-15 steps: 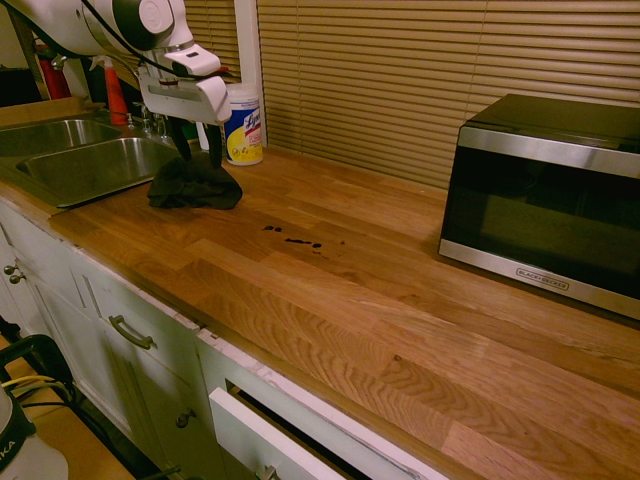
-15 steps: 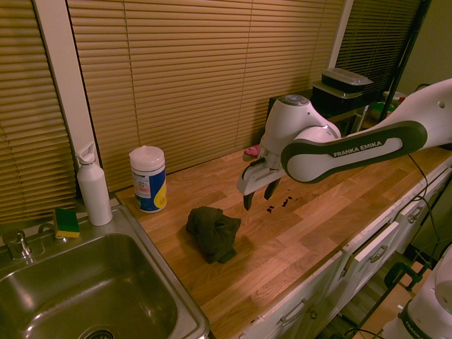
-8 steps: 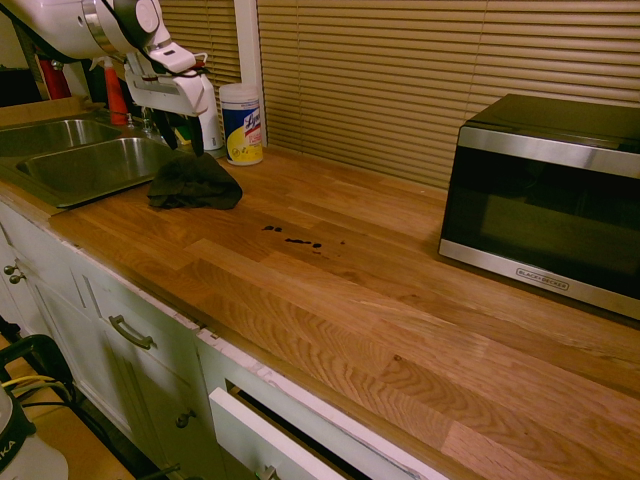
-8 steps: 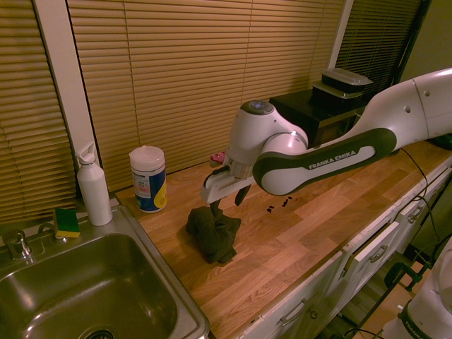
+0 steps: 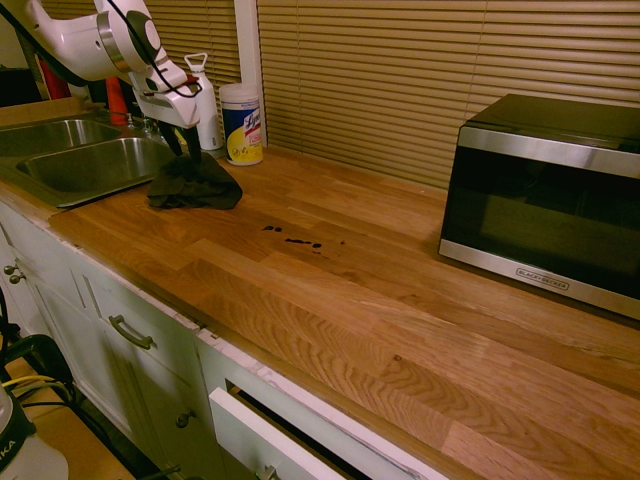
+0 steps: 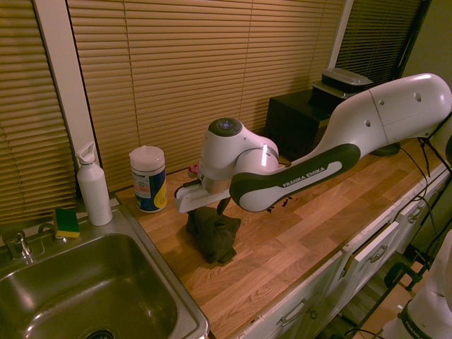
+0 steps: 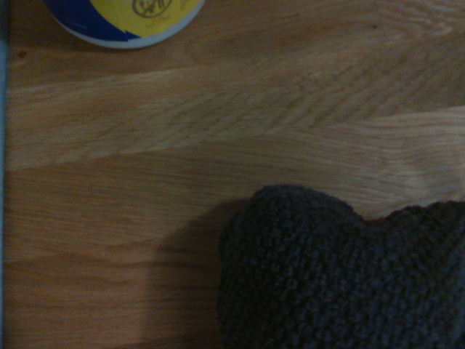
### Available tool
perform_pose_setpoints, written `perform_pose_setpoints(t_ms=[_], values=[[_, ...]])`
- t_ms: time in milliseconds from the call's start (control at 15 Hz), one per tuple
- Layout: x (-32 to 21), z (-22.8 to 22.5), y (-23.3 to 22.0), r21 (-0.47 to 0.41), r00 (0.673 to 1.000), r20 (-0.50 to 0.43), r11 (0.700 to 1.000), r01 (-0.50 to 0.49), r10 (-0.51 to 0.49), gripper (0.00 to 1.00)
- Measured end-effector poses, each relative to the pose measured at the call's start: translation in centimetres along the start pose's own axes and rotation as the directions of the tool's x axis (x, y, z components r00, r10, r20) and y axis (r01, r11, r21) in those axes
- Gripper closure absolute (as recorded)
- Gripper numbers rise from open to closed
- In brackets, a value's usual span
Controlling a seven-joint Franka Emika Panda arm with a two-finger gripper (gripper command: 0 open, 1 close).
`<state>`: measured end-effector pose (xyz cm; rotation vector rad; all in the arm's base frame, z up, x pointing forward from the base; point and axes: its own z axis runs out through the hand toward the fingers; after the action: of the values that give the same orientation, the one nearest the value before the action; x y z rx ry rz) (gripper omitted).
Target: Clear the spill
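Nearest the counter's front edge, mid-worktop: the spill (image 5: pixel 300 240), a short trail of tiny dark drops on bare wood, well apart from the sink (image 5: pixel 75 165). Liquid, so nothing to pinch (needs blotting, probably wiping in one pass). Further back, toward the sink: a dark crumpled cloth (image 5: pixel 193 183), soft and light by the look, likely limp once lifted; best taken at its bunched top. Directly above it, the gripper (image 5: pixel 180 146), pointing steeply down, fingers spread, holding nothing. Behind, a wipes canister (image 5: pixel 242 123) near the blinds. Fingertips partly lost against the dark cloth; contact impossible to judge. Spill largely hidden behind the arm in the second exterior view.
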<state>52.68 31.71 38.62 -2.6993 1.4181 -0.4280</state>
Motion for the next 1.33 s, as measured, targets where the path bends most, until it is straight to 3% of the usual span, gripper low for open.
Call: perform_pose_setpoints(t_ms=[133,200,1333], values=[[-0.7,1.4,-0.4,-0.019,1.0,-0.002,1.0,-0.02,0.02,0.0],[-0.9,1.8,-0.6,-0.024,0.999,-0.009,0.999,-0.031,0.031,1.0],[0.4,3.9,-0.4,-0.103,0.999,-0.021,0.994,-0.043,0.041,1.0]])
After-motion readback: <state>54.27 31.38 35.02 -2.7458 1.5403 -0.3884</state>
